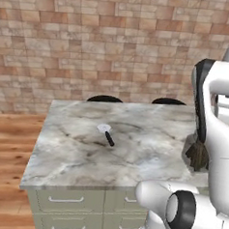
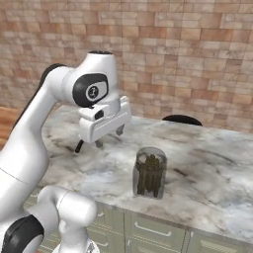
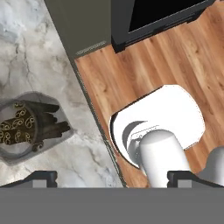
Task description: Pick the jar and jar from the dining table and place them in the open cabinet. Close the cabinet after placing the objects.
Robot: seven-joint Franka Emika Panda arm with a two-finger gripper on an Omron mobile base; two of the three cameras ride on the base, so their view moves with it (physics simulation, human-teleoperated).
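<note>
One glass jar (image 2: 149, 172) of dark brown sticks stands upright on the marble counter (image 2: 207, 168), near its front edge; in the left base view the arm covers only part of the jar (image 1: 197, 152). The claw (image 2: 109, 137) hangs above the counter to the jar's left, apart from it, its fingers spread wide and gripping nothing. From the hand view the jar (image 3: 27, 127) appears from above, close beside the counter's edge. A small white-headed utensil (image 1: 107, 133) with a black handle lies mid-counter. Two dark chair backs (image 1: 104, 99) peek over the far edge, mostly cut off.
</note>
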